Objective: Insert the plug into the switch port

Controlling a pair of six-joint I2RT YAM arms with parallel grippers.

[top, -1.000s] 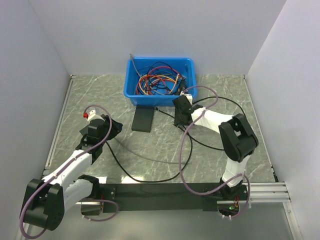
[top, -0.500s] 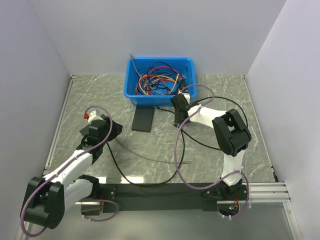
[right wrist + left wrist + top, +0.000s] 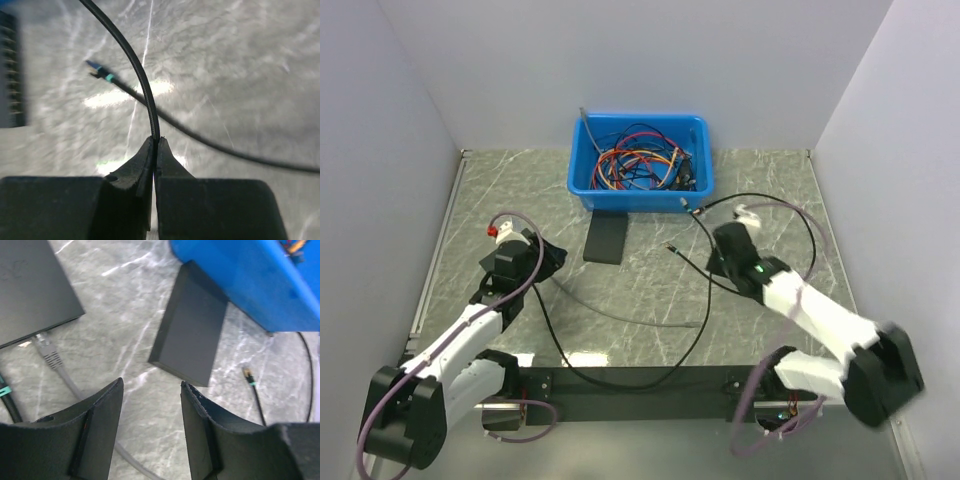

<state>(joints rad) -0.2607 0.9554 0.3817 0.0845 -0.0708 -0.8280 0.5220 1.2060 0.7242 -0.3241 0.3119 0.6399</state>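
Right gripper (image 3: 155, 146) is clamped on the black cable (image 3: 141, 75), a way back from its teal-collared plug (image 3: 103, 75). The plug is unplugged, low over the tabletop (image 3: 780, 170), right of the black box (image 3: 604, 238). Left gripper (image 3: 150, 392) is open and holds nothing, beside the switch (image 3: 30, 290), which has a grey cable (image 3: 50, 357) plugged in.

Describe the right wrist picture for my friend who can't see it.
The right fingers are pinched shut on a thin black cable that curves up and away. Behind, a teal-tipped plug lies on the marble table.
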